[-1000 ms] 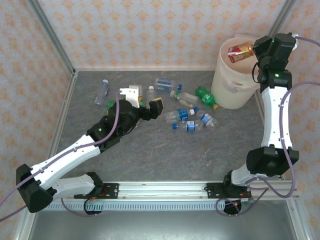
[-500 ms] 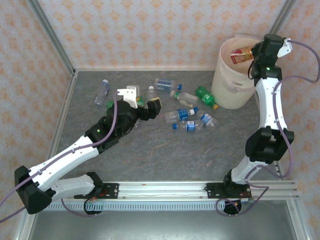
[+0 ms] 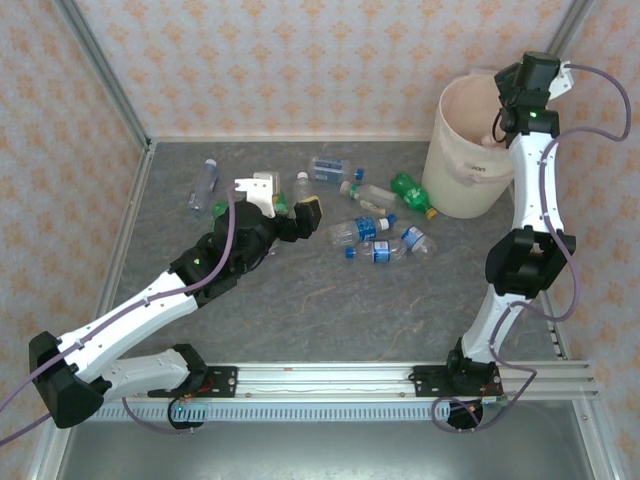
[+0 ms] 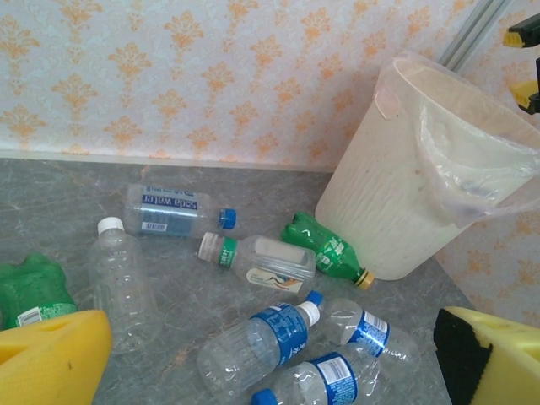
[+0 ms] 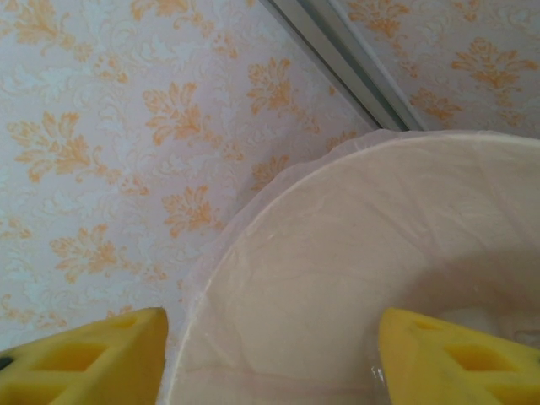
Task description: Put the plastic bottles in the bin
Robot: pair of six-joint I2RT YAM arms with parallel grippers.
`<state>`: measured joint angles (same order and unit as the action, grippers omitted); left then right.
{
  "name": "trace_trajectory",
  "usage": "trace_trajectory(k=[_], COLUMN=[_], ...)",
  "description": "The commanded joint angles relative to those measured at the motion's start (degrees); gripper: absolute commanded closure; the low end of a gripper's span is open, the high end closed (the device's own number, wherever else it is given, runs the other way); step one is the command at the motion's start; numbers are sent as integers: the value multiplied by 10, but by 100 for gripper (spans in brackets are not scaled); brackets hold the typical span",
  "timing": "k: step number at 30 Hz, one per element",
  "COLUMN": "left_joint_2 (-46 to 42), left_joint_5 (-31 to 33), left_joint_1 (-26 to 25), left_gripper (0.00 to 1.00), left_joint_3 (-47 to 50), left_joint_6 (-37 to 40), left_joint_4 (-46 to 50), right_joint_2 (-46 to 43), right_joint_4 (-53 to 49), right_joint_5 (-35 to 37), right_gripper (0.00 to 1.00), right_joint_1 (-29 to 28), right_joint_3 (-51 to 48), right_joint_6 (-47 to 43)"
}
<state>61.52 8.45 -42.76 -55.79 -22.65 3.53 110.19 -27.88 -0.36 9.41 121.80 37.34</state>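
Honestly, lots left: around ten plastic bottles (image 3: 365,228) lie scattered on the surface (image 3: 300,300) beside the bin (image 3: 450,185). Right fingers (image 5: 84,359) hang apart, empty, over the bin; left fingers (image 4: 51,363) gape wide above the bottles.

Bottles (image 3: 365,228) crowd table (image 3: 350,320) middle; near strip open (bin (image 3: 455,190) blocks far-right corner).
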Motion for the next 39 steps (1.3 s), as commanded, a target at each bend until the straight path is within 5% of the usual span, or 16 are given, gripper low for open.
trace_trajectory(k=[1,10,23,39], left_joint_2=[-5,7,42,142], left_joint_5=[22,62,45,11], left_joint_1=[-3,0,122,299], left_gripper=[1,1,1,12], left_joint_3=[5,19,49,76], left_joint_6=[-10,-31,-127,-102], left_joint_4=[13,26,90,133], right_joint_2=[-30,-101,-214,-249], right_joint_4=[-19,-23,1,-1], right_joint_5=[-9,-30,-23,-13], right_gripper=[30,0,0,0], right_joint_1=[-8,-43,-181,-306], right_joint_3=[12,-25,-141,-191], right_joint_6=[-15,-63,-125,-145])
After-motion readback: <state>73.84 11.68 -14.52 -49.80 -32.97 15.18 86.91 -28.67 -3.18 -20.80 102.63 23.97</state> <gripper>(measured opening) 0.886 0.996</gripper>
